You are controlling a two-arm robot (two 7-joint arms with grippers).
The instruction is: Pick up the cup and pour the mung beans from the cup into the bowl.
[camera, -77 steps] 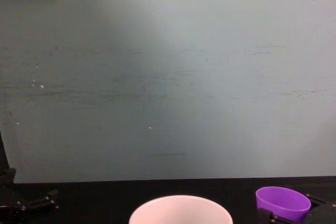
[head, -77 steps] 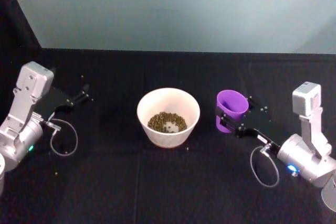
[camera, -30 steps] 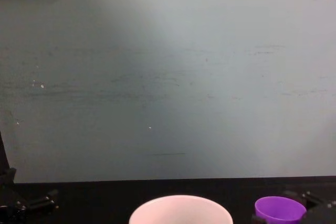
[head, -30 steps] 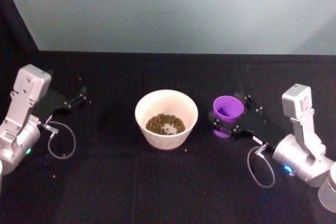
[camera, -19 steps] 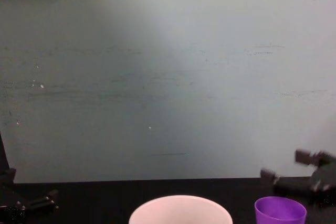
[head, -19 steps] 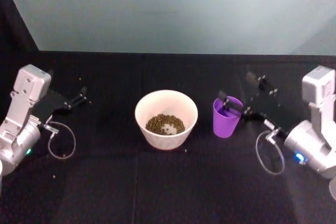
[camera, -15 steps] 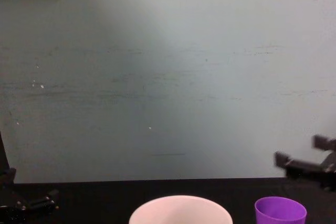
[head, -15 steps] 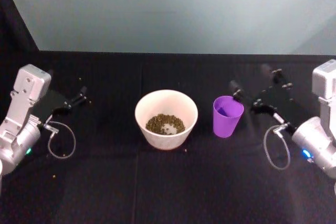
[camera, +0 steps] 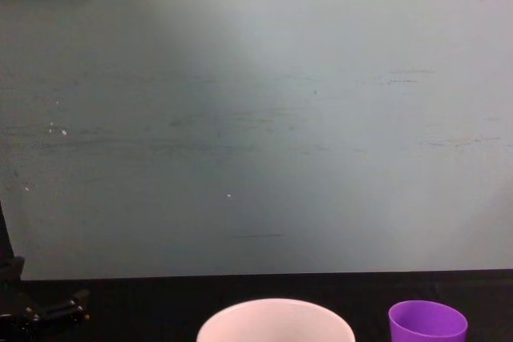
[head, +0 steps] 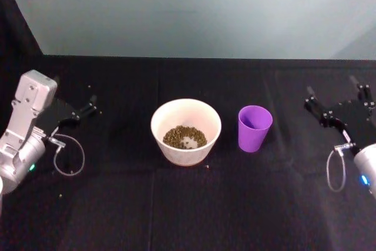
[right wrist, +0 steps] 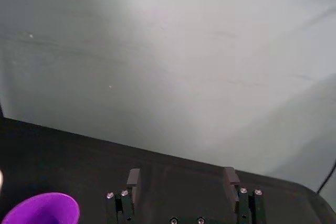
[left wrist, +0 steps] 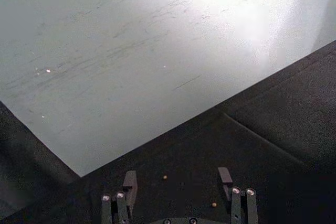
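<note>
Showing the pour done: mung beans (head: 185, 137) are lying in the bowl (head: 161, 116); the right gripper (head: 336, 105), wide open and empty, is hanging well right of the upright cup (head: 255, 129).

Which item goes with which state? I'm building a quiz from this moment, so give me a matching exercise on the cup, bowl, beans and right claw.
Things:
1. cup
2. bowl
3. mung beans
4. right claw

States:
A. lying in the bowl's bottom
B. open, off to the robot's right, apart from the cup
C. upright, purple, just right of the bowl
D. pale, wide, at the table's middle

Pairs: 1-C, 2-D, 3-A, 4-B
</note>
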